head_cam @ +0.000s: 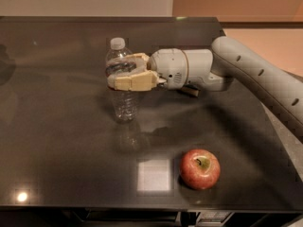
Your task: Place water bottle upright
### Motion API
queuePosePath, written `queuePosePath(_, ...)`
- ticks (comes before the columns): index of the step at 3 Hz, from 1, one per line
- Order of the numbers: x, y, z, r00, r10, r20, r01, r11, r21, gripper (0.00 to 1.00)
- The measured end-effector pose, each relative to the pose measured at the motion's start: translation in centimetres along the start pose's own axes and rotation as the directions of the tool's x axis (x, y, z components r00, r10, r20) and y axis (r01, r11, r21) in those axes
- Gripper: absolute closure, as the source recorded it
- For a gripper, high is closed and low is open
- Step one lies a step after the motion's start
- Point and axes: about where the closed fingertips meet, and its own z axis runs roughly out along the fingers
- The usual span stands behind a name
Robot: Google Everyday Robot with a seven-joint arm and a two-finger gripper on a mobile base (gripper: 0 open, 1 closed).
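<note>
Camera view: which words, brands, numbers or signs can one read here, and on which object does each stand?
No text is readable.
On the water bottle: the label is mostly hidden by the gripper, shut around the bottle's middle; what shows is too blurred to read.
On the apple and the table: no writing.
</note>
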Motion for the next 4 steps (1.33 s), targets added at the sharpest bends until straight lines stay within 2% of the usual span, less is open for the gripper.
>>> queuePosePath(1, 0.8, -0.3, -0.6, 1.0, -0.019, 0.011, 0.019, 0.9997, 0.019, 0.82)
queuePosePath(2, 1.6, -0.6, -1.2, 0.999, -0.041, -0.006, 0.042, 0.9985, 0.037, 0.59)
queuePosePath(4, 2.7, -1.0, -2.0, 0.999, -0.049, -0.019, 0.05, 0.9973, 0.053, 0.13)
